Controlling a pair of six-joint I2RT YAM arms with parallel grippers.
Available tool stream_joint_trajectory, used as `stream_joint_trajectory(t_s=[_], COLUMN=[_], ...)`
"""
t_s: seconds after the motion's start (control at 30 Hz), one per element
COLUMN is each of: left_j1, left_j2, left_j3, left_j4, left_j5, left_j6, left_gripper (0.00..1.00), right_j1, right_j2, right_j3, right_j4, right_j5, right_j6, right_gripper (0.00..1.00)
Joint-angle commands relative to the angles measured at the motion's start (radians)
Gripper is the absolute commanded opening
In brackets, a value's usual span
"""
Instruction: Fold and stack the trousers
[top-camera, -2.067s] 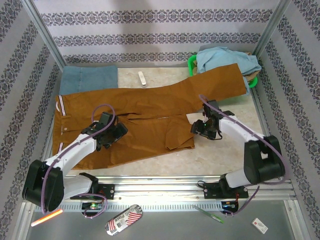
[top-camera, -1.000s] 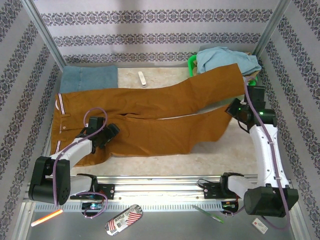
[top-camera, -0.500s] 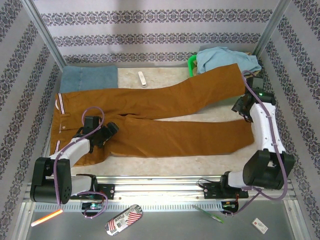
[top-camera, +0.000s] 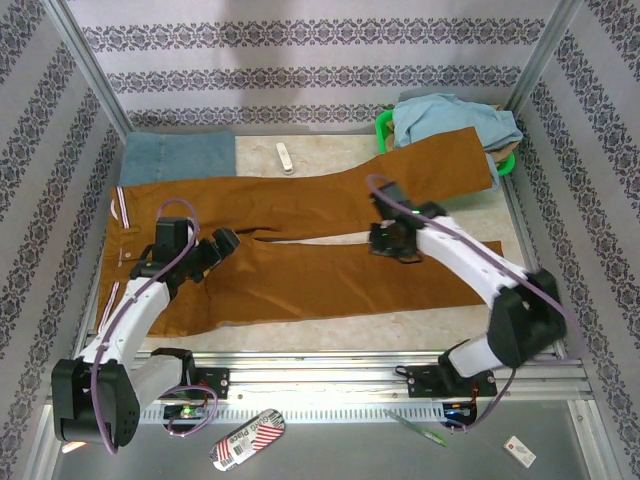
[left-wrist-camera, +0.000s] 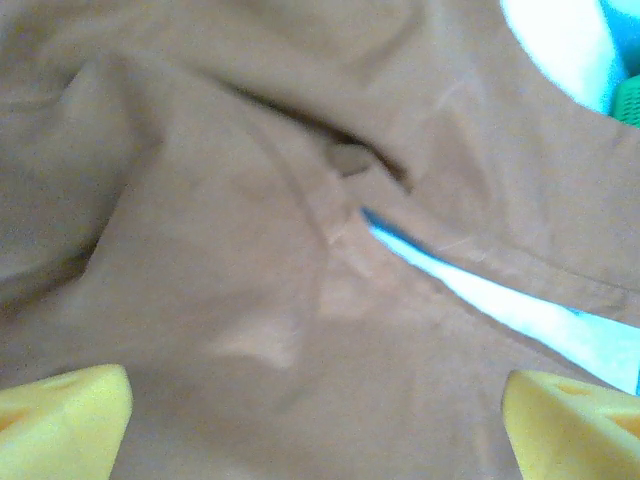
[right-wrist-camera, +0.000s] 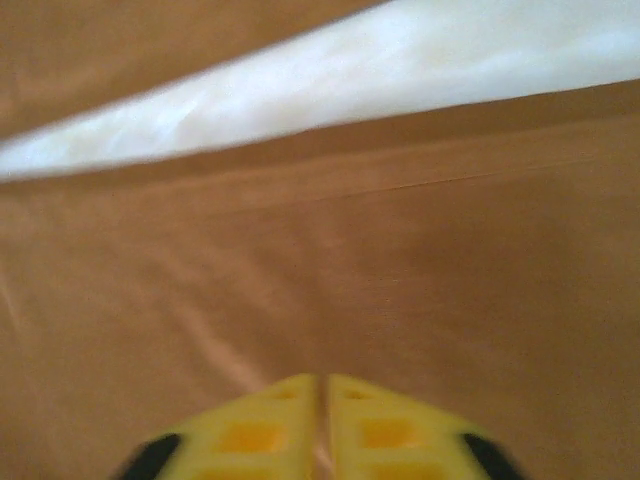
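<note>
Swung in from the hem, the right arm now sits mid-leg. Left claw (top-camera: 222, 241) gapes over the crotch. Trousers (top-camera: 300, 285) lie flat on the surface (top-camera: 330, 150): soft, limp and light, likely best pinched at waistband or hems. Right claw (top-camera: 385, 243) is closed.

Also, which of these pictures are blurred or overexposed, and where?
Top external: sharp except for the motion-blurred right arm, and evenly lit, the trousers clear. Left wrist: soft focus, the bare table between the legs washed out to bluish white. Right wrist: blurred cloth, the table strip glaring white.
</note>
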Motion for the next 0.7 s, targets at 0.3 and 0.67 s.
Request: stream_joint_trajectory(t_s=[0.3,0.67], left_j1=[-0.020,-0.021], left_j2=[0.175,-0.199], left_j3=[-0.134,-0.349], left_j4=[0.158,-0.142], left_j5=[-0.010,-0.116], left_j6=[-0.032,-0.142], left_gripper=[0.97,0.94], right_j1=[0.095,0.111], right_j2=[0.242,-0.033], right_j3=[-0.031,-0.409], right_j4=[0.109,0.162], right_j5=[-0.076,-0.184], right_j6=[0.063,0.208], right_gripper=[0.00,0.00])
